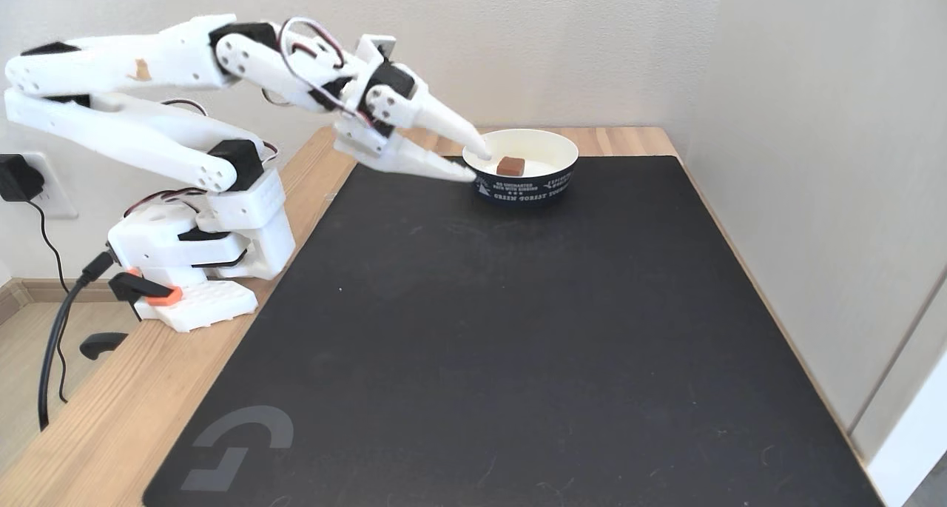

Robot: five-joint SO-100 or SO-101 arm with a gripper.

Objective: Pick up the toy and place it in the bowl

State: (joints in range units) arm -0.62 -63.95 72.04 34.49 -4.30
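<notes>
The toy (510,166), a small reddish-brown block, lies inside the bowl (544,189) on its cream-white floor. The bowl is round, navy outside with white print, and stands at the far edge of the black mat. My white gripper (479,164) is open at the bowl's left rim: the upper fingertip reaches over the rim just left of the toy, the lower fingertip sits outside against the bowl's wall. Nothing is held between the fingers, and the toy lies apart from them.
A large black mat (518,329) covers most of the wooden table (103,425). The arm's base (207,270) is clamped at the table's left edge, with cables hanging beside it. Walls stand close behind and to the right.
</notes>
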